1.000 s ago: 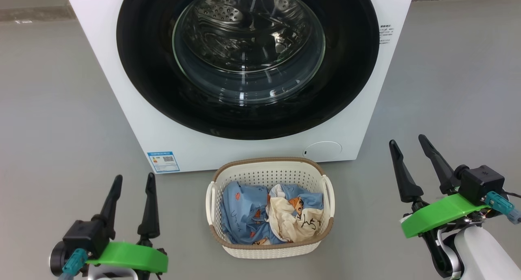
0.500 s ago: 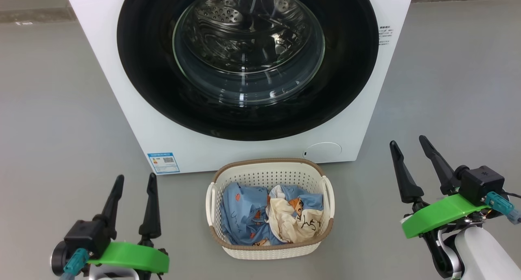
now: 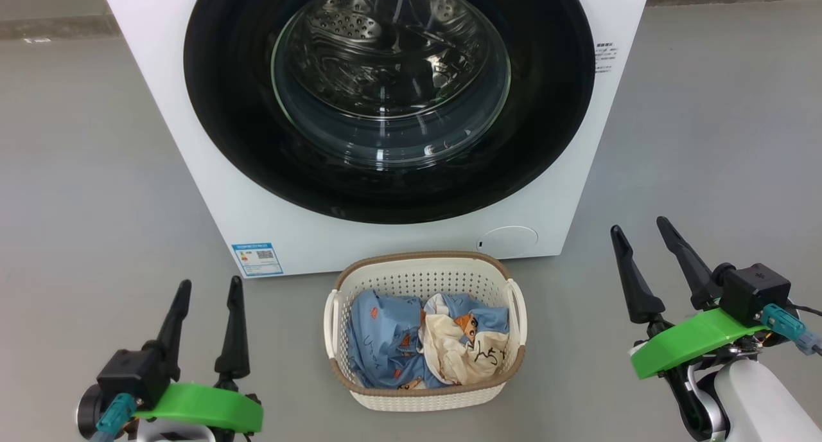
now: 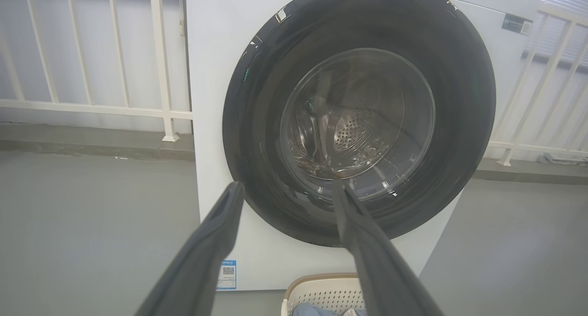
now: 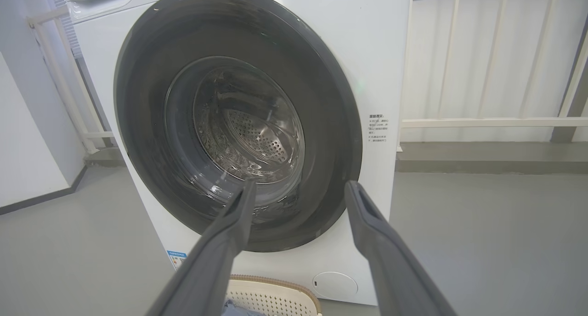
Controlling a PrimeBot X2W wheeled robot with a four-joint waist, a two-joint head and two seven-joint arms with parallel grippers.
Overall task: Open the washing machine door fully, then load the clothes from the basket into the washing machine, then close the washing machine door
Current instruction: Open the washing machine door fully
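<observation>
The washing machine point(image 3: 192, 153), its top cut off by the frame, stands far centre with the washing machine door point(image 3: 225, 108) shut. Just in front of it, the basket point(image 3: 424, 398) holds the clothes point(image 3: 392, 345), partly hidden by its wall. The left gripper point(image 3: 209, 284) and right gripper point(image 3: 636, 225) hover nearer, fingers apart, empty. Since a second ago, only the camera has shifted slightly.

A smooth, matte grey floor point(image 3: 83, 172) lies evenly lit — at its far edge a low grey kerb point(image 4: 92, 143) carries a white railing point(image 4: 92, 108) of slim upright bars, with a plain white wall point(image 5: 27, 160) on 1 side.
</observation>
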